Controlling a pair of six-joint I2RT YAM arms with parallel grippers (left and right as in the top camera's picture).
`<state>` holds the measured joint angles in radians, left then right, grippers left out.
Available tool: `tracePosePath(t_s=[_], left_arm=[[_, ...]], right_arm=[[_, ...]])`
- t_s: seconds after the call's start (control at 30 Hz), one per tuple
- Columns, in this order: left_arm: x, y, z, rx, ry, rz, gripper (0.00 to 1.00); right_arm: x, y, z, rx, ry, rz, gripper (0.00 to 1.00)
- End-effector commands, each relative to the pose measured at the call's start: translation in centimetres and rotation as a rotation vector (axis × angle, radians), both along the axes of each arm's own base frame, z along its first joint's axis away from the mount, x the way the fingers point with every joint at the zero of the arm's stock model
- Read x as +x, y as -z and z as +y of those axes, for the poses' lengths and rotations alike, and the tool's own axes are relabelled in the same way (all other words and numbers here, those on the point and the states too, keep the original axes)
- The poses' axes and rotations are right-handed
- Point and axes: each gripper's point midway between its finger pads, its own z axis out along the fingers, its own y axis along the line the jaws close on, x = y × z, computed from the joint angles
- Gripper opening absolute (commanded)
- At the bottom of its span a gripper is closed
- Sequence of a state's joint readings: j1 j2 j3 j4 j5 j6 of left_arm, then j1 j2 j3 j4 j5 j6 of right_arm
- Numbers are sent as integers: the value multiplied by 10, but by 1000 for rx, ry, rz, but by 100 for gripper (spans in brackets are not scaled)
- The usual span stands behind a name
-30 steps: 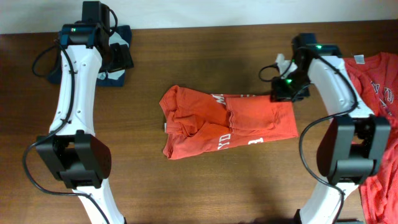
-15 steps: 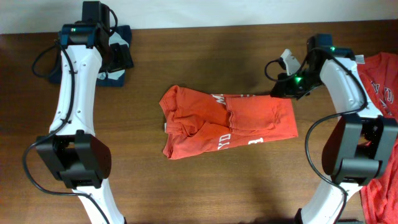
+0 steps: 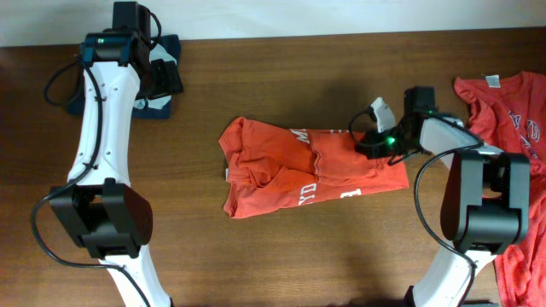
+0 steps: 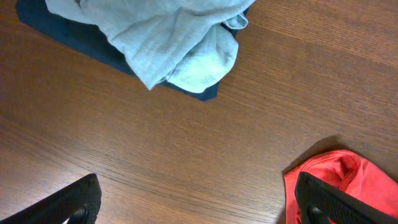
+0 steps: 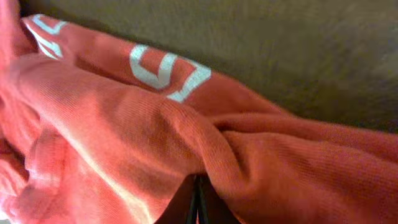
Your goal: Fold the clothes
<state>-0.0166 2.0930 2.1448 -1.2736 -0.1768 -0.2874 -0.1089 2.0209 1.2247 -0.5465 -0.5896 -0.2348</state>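
Note:
A crumpled orange-red T-shirt [image 3: 290, 170] with white print lies in the middle of the table. My right gripper [image 3: 367, 141] is down at its upper right edge. In the right wrist view the fingers [image 5: 198, 190] are pressed together with a fold of the shirt [image 5: 124, 124] bunched at their tips. My left gripper [image 3: 164, 81] hangs open and empty over bare wood at the far left [image 4: 199, 205]. An edge of the shirt [image 4: 336, 171] shows by its right finger. A second orange-red T-shirt [image 3: 512, 111] lies at the right edge.
A light grey garment [image 4: 168, 37] lies on a dark blue one [image 4: 74, 34] at the far left corner, under my left arm [image 3: 153, 107]. More orange-red cloth [image 3: 520, 264] hangs at the lower right. The table is dark wood [image 3: 281, 256].
My right gripper drew back up and to the right from the shirt's corner, then came down and left onto its upper right edge. The left arm has not moved.

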Motion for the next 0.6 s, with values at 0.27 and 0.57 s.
tracePosePath(t_s=[0.27, 0.57], left_arm=[[1, 2, 2, 14, -4, 3, 99], [1, 2, 2, 14, -4, 3, 99]], right_arm=[[14, -93, 18, 205, -2, 25, 5], [-49, -63, -9, -22, 42, 340, 4]])
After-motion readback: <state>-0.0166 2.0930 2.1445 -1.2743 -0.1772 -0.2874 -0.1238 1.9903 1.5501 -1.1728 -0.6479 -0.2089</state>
